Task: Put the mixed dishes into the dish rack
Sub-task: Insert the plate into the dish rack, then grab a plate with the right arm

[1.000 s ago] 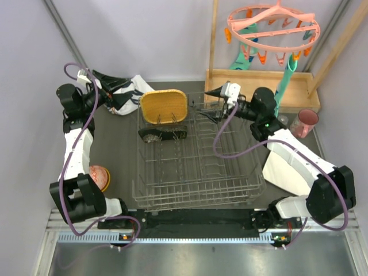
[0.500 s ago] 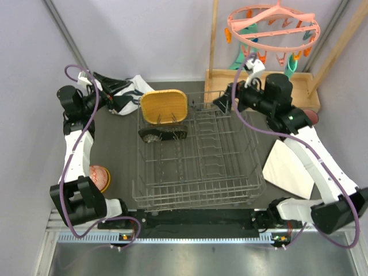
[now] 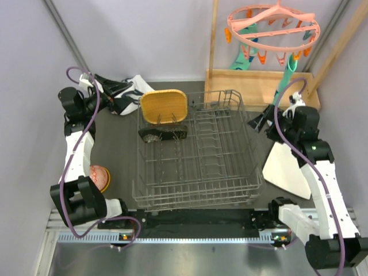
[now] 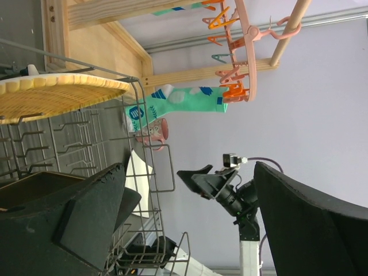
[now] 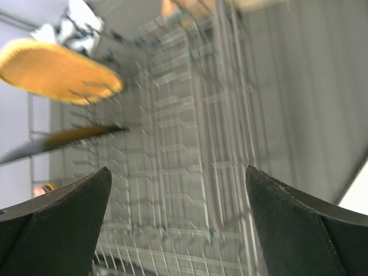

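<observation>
The dish rack [image 3: 195,150] fills the middle of the table. A yellow plate [image 3: 164,106] stands on edge in its far-left corner, with the black floral plate [image 3: 163,134] just in front of it. An orange bowl [image 3: 99,177] lies left of the rack and a pale plate [image 3: 290,169] lies to its right. My left gripper [image 3: 122,86] hangs open over the white cloth [image 3: 131,95], holding nothing. My right gripper [image 3: 259,121] is open and empty beside the rack's far-right side. The left wrist view shows the pink cup [image 4: 153,131] past the rack wires.
A light wooden tray [image 3: 259,85] stands behind the rack, and a pink peg hanger [image 3: 273,26] with teal socks [image 3: 240,58] hangs above it. Purple walls close in both sides. The right wrist view looks along the rack's prongs [image 5: 190,172], blurred.
My right arm has drawn back from the rack's far rim to its right side, and its jaws have opened wider. The left arm and the dishes have stayed put.
</observation>
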`<state>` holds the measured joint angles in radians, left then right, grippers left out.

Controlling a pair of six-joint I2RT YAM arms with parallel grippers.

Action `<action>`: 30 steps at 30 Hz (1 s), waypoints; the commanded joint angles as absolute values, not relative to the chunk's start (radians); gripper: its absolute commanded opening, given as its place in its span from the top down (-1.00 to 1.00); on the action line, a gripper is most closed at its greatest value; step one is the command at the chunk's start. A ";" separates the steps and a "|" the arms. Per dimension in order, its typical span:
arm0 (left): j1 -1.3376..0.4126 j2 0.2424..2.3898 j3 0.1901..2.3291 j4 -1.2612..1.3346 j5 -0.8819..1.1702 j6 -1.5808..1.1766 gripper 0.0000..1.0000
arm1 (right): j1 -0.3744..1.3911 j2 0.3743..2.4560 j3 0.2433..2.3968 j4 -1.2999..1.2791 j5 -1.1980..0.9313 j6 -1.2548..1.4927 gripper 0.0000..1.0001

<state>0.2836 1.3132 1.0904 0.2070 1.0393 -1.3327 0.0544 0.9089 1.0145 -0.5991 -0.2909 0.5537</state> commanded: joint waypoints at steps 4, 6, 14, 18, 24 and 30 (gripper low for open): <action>0.290 1.281 1.080 0.161 1.040 -1.250 -0.94 | 0.052 0.842 0.946 -0.761 -0.267 0.546 -0.98; 0.290 1.272 1.088 0.089 1.017 -1.171 -0.94 | 0.052 0.867 0.959 -0.798 -0.209 0.517 -0.97; 0.284 1.238 1.132 -0.331 0.899 -0.863 -0.94 | 0.125 1.020 0.982 -0.772 -0.167 0.448 -0.84; 0.268 1.238 1.164 -0.463 0.832 -0.753 -0.93 | 0.227 1.098 1.008 -0.756 -0.102 0.420 -0.75; 0.245 1.272 1.252 -0.691 0.681 -0.585 -0.90 | 0.284 1.153 1.031 -0.707 -0.063 0.394 -0.61; 0.158 1.344 1.307 -0.776 0.471 -0.491 -0.83 | 0.284 1.158 1.026 -0.680 -0.097 0.388 -0.59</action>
